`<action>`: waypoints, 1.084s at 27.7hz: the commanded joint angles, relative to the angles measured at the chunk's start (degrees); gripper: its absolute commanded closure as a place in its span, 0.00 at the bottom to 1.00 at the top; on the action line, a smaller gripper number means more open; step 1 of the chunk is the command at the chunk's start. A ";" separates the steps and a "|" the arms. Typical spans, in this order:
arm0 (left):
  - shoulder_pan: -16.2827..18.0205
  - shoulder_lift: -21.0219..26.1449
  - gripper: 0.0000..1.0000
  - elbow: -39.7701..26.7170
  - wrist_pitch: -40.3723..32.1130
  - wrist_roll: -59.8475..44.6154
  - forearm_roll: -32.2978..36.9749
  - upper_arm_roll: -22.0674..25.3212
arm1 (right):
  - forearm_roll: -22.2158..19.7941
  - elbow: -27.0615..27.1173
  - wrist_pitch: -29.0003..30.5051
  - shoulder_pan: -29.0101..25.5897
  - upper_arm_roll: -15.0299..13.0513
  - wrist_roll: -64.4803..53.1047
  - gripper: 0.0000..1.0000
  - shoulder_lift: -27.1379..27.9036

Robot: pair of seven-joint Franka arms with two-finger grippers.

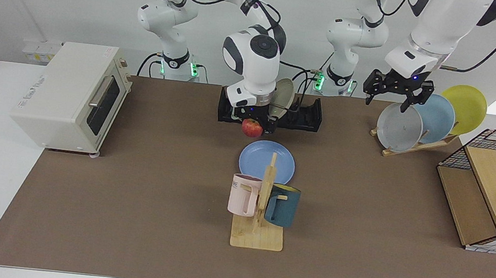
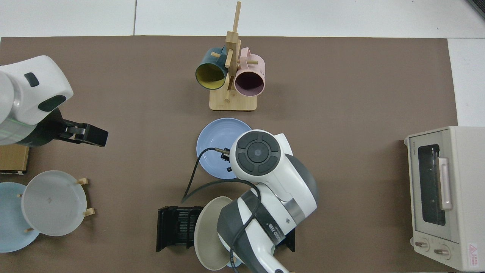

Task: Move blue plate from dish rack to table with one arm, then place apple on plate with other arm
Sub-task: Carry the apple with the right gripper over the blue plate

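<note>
1. In the facing view, the round, shallow periwinkle-blue plate lies flat on the matte brown mat of the white table, just behind the light wooden mug stand that carries a pink mug and a dark teal mug.
2. The right arm's black two-finger gripper hangs above the far edge of that plate, its fingers clamped on the small red apple with yellow patches; the apple is in the air, clear of the plate.
3. Behind it stands the low black slotted dish rack, with a beige plate upright in it.
4. The left arm's black gripper waits high over bare mat, in front of the slanted wooden plate stand and the grey plate; its fingers are spread and hold nothing. A paler sky-blue plate and a yellow plate lean behind the grey one.
5. A cream toaster oven sits at this view's left side.
6. In the top view, the right arm's white wrist covers the near part of the blue plate; the apple and that gripper are hidden beneath it.
7. The left gripper shows at this view's left edge, over bare mat, well apart from the blue plate.
8. The dish rack is partly hidden by the right arm.
</note>
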 commanded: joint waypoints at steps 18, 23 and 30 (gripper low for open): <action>1.62 0.24 0.00 1.66 -1.96 -0.64 -0.74 0.66 | 1.09 9.14 7.25 1.27 -0.02 4.31 0.96 13.44; 2.50 0.06 0.00 1.66 -1.96 -0.64 -0.65 0.84 | 2.85 8.97 9.70 1.27 0.06 4.31 0.91 14.50; 2.58 0.06 0.00 1.66 -1.96 -0.64 -0.65 0.84 | 5.48 8.97 10.50 2.23 0.06 4.57 0.86 16.08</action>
